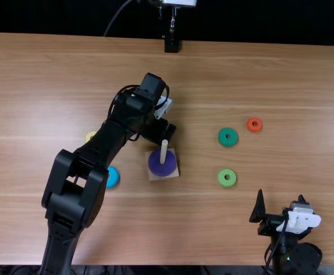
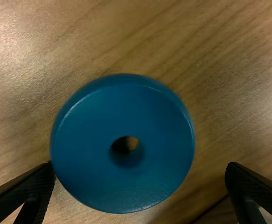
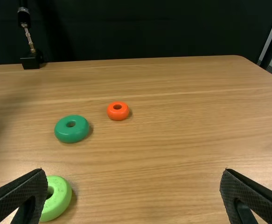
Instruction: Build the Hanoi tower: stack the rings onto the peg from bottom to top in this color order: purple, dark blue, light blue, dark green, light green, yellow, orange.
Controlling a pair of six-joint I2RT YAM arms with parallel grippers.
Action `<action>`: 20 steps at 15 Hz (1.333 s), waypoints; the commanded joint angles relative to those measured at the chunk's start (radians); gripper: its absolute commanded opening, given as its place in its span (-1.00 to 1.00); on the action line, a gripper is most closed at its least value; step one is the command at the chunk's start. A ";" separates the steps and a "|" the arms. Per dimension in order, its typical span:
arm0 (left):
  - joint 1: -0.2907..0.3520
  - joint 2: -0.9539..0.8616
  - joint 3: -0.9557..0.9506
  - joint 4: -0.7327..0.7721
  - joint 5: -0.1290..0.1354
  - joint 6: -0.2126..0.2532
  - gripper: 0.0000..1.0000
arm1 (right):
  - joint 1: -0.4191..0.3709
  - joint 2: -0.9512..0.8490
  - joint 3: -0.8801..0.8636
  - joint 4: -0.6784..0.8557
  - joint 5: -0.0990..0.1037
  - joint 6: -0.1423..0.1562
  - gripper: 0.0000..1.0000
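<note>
Purple (image 1: 158,168) on the peg (image 1: 164,150); dark blue's turn.
The blue ring (image 2: 94,172) lies, I judge, just beyond the peg, between my left gripper's (image 2: 140,169) parted fingers. Next I'd centre, squeeze and lift. My right gripper (image 1: 281,193), well apart from the peg, is spread too (unneeded yet).
</note>
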 commanded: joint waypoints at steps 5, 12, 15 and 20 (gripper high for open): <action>-0.007 0.032 0.030 -0.001 0.007 -0.003 1.00 | -0.007 -0.013 -0.071 -0.067 0.010 -0.005 1.00; -0.007 0.032 0.024 0.007 0.005 -0.003 -1.00 | -0.007 -0.013 -0.071 -0.067 0.010 -0.005 1.00; -0.011 0.030 0.029 0.029 -0.035 -0.003 -1.00 | -0.007 -0.013 -0.071 -0.067 0.010 -0.005 1.00; -0.014 0.032 0.040 0.031 -0.015 -0.005 1.00 | -0.007 -0.013 -0.071 -0.067 0.010 -0.005 1.00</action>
